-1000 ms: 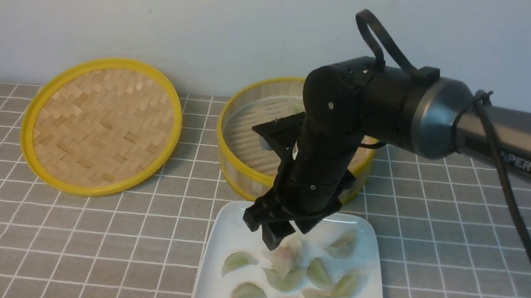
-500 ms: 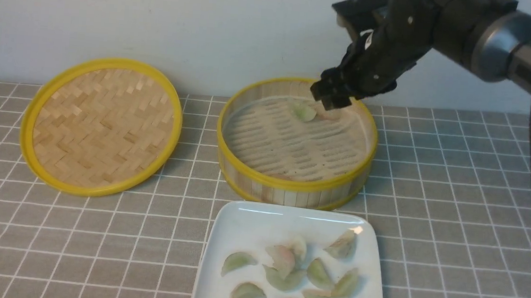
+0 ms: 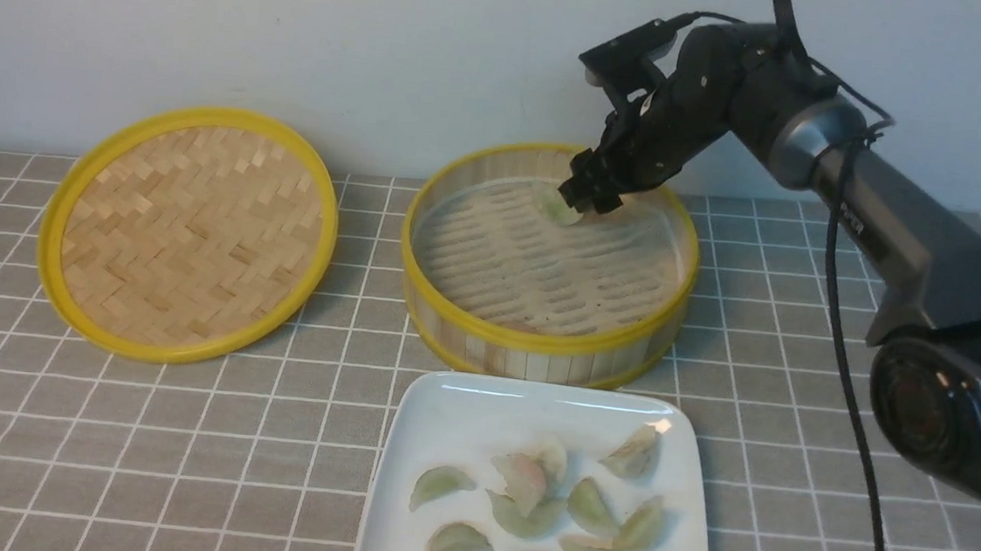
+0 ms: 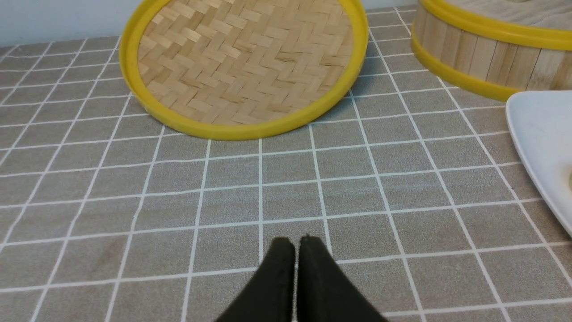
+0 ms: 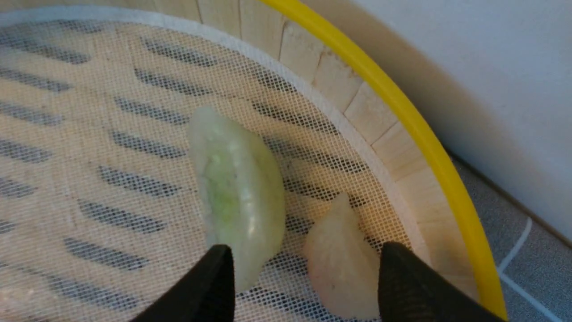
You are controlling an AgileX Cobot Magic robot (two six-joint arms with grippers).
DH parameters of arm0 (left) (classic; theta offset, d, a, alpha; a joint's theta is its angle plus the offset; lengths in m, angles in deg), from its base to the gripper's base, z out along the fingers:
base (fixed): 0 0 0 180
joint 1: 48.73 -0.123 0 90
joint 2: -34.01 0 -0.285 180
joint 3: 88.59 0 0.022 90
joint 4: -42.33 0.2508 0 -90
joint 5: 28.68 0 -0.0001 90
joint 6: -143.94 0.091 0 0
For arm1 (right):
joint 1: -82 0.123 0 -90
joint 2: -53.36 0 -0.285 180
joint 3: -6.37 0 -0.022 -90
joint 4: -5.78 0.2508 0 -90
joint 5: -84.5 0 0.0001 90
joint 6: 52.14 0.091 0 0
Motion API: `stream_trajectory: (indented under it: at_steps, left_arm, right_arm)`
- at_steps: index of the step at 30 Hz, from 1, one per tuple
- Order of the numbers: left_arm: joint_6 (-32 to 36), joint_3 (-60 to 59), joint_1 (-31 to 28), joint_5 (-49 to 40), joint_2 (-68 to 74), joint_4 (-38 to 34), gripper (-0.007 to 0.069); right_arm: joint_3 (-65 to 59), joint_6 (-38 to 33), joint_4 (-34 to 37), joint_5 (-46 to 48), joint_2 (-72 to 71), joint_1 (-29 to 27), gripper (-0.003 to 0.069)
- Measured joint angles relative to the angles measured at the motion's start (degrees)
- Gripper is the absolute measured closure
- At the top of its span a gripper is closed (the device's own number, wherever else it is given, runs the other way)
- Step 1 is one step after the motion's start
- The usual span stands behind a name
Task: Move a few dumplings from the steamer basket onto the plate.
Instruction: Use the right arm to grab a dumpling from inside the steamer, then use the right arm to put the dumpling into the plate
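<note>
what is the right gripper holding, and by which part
Nothing. The right gripper is open, its jaws either side of a whitish dumpling lying in the basket, not closed on it.

Steamer basket (image 3: 536,362) stood on the surface (image 3: 794,422), lid (image 3: 187,234) lay at its 9 o'clock, plate (image 3: 445,412) sat just beside at its 6 o'clock, dumplings (image 3: 525,497) clustered on the plate, two further dumplings (image 5: 237,188) in the basket near its 12 o'clock wall.

The right gripper (image 5: 306,277), jaws spread, hangs inside the steamer basket (image 5: 402,116); a whitish-pink dumpling (image 5: 342,259) lies between its fingers (image 5: 402,286), a green dumpling (image 5: 237,188) just beside.
</note>
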Motion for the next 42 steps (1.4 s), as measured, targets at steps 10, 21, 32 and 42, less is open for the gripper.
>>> stream_trajectory:
  at_steps: [10,21,32,42]
  left_arm:
    - [0.00,0.00,0.00,0.00,0.00,0.00,0.0629]
    - [0.00,0.00,0.00,0.00,0.00,0.00,0.0629]
    - [0.00,0.00,0.00,0.00,0.00,0.00,0.0629]
    - [0.00,0.00,0.00,0.00,0.00,0.00,0.0629]
  right_arm:
    - [0.45,-0.02,-3.42,-3.06,2.98,-0.22,0.0258]
    - [2.63,-1.55,-2.27,-0.97,3.81,-0.28,0.0503]
    - [17.49,3.95,2.00,12.44,1.29,-0.28,0.0502]
    - [-5.19,8.72,2.95,12.58,-16.78,0.06,0.0502]
